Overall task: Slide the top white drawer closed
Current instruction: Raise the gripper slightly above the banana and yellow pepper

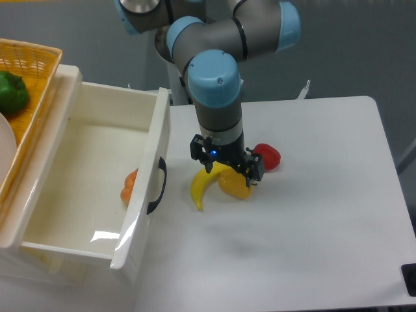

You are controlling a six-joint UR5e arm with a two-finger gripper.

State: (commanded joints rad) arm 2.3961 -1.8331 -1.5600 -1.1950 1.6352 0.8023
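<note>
Standing wide open at the bench's [325,195] left, the top white drawer [97,182] shows an orange item [130,185] inside. Gripper [229,174] hovers right of the black handle [157,185], over banana [203,185] and red fruit [268,156]; fingers are open. Risk: off-centre push skews drawer, or fruit gets dragged.
</note>
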